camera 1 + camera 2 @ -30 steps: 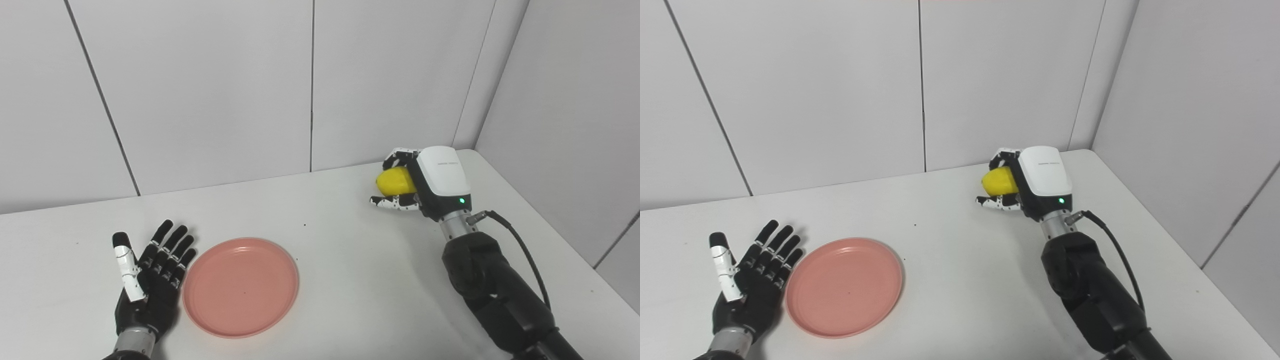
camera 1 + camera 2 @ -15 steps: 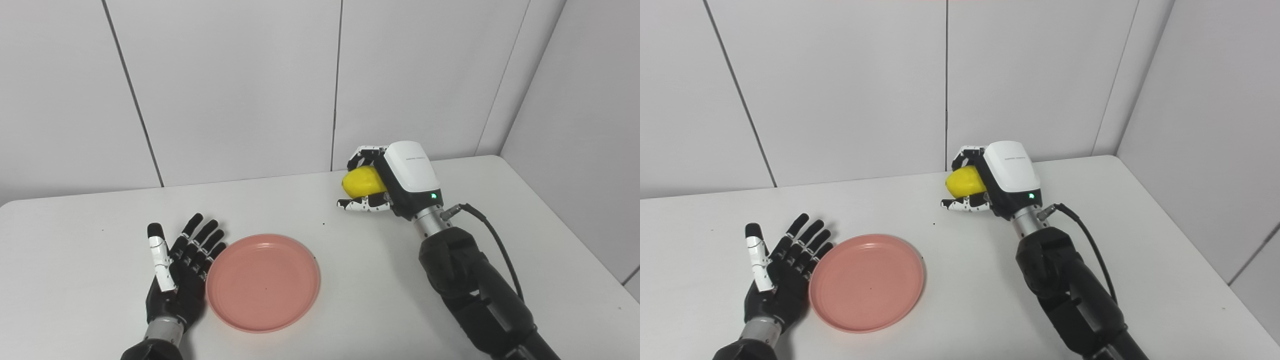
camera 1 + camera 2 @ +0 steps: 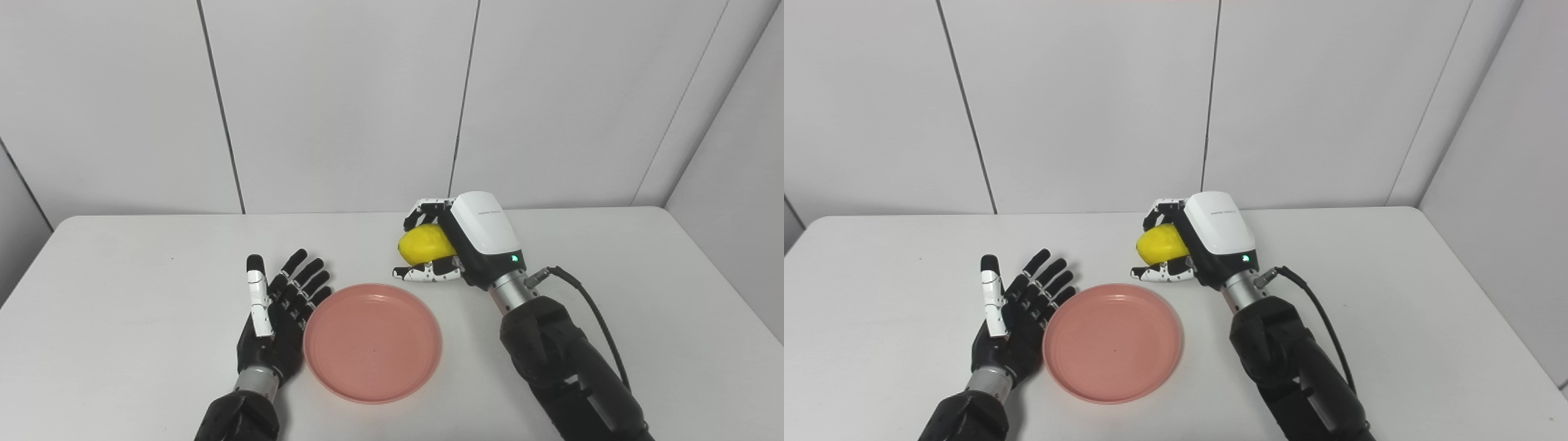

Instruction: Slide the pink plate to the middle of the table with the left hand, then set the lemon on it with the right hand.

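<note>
Step in hand, as you can judge it: the second one, carrying the lemon to the plate; the slide looks done or close to done.

Pink plate (image 3: 372, 342) lies flat on the white table (image 3: 643, 263), roughly mid-table, a shade toward the near edge; nothing on it.

Your left hand (image 3: 275, 318) is held nearly flat just beside the plate's left rim, palm up, fingers straight and fanned a little apart, gripping nothing; whether it touches the rim you cannot tell from either view.

Your right hand (image 3: 450, 248) is curled round the lemon (image 3: 424, 244); fingers wrapped over the top and far side, thumb tucked under, yellow showing between them; the grip looks firm. The lemon sits off the table, up and just beyond the plate's far-right rim, not yet over the dish.

Next move calls for: bring the right hand toward you and to the left until the lemon hangs over the plate's centre; lower until it is near the surface; then ease the fingers apart. Drop from height and the lemon will likely roll; the rim is shallow.

Surroundings: bare tabletop, plain panelled wall (image 3: 343, 104) behind, a cable (image 3: 588, 300) trailing off the right wrist.

In the way: nothing lies between lemon and plate; only the left hand sits close to the rim, so keep it still or draw it clear before release.
</note>
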Action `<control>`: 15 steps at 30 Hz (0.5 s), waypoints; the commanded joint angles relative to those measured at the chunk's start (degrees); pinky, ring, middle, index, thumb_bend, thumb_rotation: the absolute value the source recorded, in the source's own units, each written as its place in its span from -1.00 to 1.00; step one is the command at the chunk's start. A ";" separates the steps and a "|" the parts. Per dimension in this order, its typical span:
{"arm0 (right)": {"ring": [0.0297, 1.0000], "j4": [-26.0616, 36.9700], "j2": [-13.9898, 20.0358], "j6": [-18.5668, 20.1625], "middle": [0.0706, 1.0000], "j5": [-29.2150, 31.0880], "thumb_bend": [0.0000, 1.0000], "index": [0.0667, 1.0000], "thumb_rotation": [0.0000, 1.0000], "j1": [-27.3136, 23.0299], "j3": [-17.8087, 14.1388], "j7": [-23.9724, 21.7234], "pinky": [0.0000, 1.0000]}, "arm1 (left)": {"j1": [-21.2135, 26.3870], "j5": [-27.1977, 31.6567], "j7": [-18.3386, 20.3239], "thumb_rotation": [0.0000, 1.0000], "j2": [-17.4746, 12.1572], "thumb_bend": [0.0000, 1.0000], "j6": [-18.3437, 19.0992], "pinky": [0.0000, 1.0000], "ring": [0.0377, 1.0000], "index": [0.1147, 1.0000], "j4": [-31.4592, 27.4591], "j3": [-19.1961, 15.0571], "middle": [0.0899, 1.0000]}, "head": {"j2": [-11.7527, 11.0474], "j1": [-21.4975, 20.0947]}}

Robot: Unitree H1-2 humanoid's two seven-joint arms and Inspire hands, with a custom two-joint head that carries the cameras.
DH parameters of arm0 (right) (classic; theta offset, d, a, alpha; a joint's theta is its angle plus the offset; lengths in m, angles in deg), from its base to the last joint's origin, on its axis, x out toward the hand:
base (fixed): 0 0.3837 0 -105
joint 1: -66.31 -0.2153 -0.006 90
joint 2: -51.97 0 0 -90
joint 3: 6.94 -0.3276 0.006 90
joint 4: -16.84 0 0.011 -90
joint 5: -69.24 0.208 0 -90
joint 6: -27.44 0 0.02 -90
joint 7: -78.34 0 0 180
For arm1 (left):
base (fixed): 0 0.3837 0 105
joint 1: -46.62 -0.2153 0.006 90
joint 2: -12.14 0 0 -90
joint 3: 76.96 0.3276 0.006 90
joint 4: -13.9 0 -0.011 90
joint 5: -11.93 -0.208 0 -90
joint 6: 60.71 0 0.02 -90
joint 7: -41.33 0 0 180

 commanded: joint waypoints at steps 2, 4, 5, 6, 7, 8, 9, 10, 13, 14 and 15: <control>-0.41 0.75 0.13 -2.94 -0.30 0.16 0.01 -0.11 -0.67 -3.25 0.07 -0.90 -0.51 | -2.73 -1.89 -1.82 0.91 0.85 0.57 1.35 0.67 0.65 0.57 2.72 0.43 0.56 | 0.15 0.64; -0.40 0.78 -0.08 -3.41 -0.28 1.12 0.01 -0.10 -0.67 -3.36 0.16 -2.05 -0.49 | -2.69 -2.09 -2.20 0.91 1.16 0.58 1.50 0.68 0.65 0.56 2.77 0.32 0.55 | 0.19 1.14; -0.40 0.76 -0.08 -3.76 -0.28 1.33 0.01 -0.10 -0.67 -3.40 0.30 -2.44 -0.49 | -2.68 -2.24 -2.27 0.90 1.31 0.59 1.59 0.68 0.65 0.56 2.75 0.30 0.54 | 0.26 1.71; -0.41 0.79 -0.08 -4.02 -0.30 1.42 0.01 -0.11 -0.67 -3.40 0.45 -2.77 -0.50 | -2.69 -2.36 -2.20 0.90 1.39 0.60 1.57 0.69 0.64 0.56 2.79 0.30 0.54 | 0.27 1.92; -0.39 0.78 -0.04 -4.32 -0.30 1.44 0.01 -0.11 -0.67 -3.39 0.66 -3.02 -0.49 | -2.69 -2.38 -2.01 0.89 1.42 0.61 1.44 0.69 0.64 0.56 2.89 0.33 0.54 | 0.25 2.12; -0.41 0.62 0.04 -4.93 -0.31 1.53 0.01 -0.11 -0.67 -3.39 0.90 -3.12 -0.50 | -2.68 -2.33 -1.84 0.88 1.43 0.62 1.32 0.70 0.64 0.57 2.97 0.35 0.54 | 0.24 2.29; -0.45 0.33 0.18 -5.72 -0.34 1.57 0.01 -0.11 -0.67 -3.38 1.16 -3.14 -0.53 | -2.65 -2.27 -1.70 0.86 1.41 0.64 1.18 0.71 0.64 0.56 3.10 0.35 0.54 | 0.20 2.40; -0.47 -0.02 0.36 -6.44 -0.37 1.46 0.01 -0.11 -0.67 -3.36 1.47 -3.33 -0.55 | -2.62 -2.22 -1.62 0.86 1.40 0.64 1.07 0.71 0.64 0.56 3.20 0.36 0.54 | 0.17 2.46; -0.51 -0.63 0.82 -7.32 -0.40 0.25 0.01 -0.11 -0.68 -3.30 2.65 -4.66 -0.58 | -2.56 -2.25 -1.50 0.86 1.28 0.64 0.75 0.75 0.64 0.57 3.43 0.49 0.55 | 0.15 2.31; -0.51 -0.69 0.89 -7.38 -0.40 -0.21 0.01 -0.11 -0.68 -3.12 3.14 -5.21 -0.58 | -2.56 -2.31 -1.55 0.87 1.24 0.64 0.78 0.76 0.65 0.57 3.36 0.57 0.56 | 0.21 2.10; -0.50 -0.72 0.92 -7.45 -0.39 -0.51 0.01 -0.11 -0.67 -2.99 3.42 -5.58 -0.58 | -2.56 -2.34 -1.60 0.88 1.22 0.64 0.82 0.76 0.65 0.58 3.29 0.63 0.56 | 0.21 2.10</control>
